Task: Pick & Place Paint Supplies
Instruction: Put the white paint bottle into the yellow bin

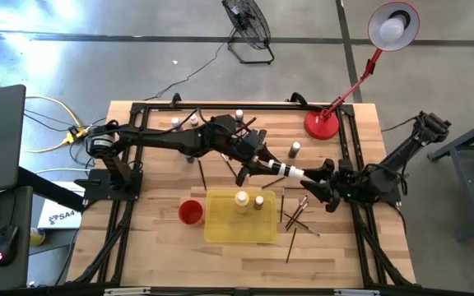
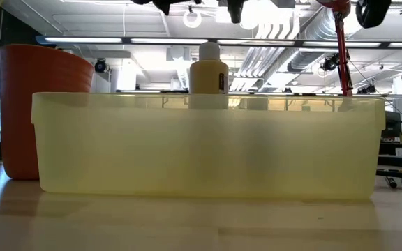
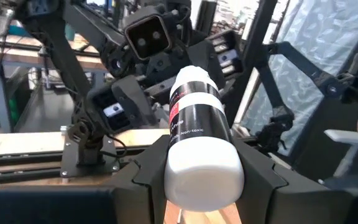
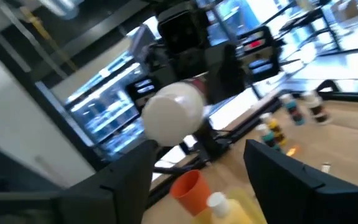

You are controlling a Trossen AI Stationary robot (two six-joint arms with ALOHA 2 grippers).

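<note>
Wooden tabletop (image 1: 163,247) on grey concrete: one yellow tray (image 1: 239,230) holds two bottles (image 1: 242,199). Behind it, left gripper (image 1: 263,162) clamps a black bottle (image 3: 194,118); right gripper (image 1: 323,174) gapes beside it. One red cup (image 1: 190,212) touches the tray; about five brushes (image 1: 296,215) opposite.

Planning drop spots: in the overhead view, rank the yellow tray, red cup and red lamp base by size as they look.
1. Yellow tray, clearly largest.
2. Red lamp base.
3. Red cup, clearly smaller than the base.

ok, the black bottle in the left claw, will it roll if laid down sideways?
Probably: the black bottle is a smooth cylinder, so it likely rolls. Its glossy label may slip in the left claw.
</note>
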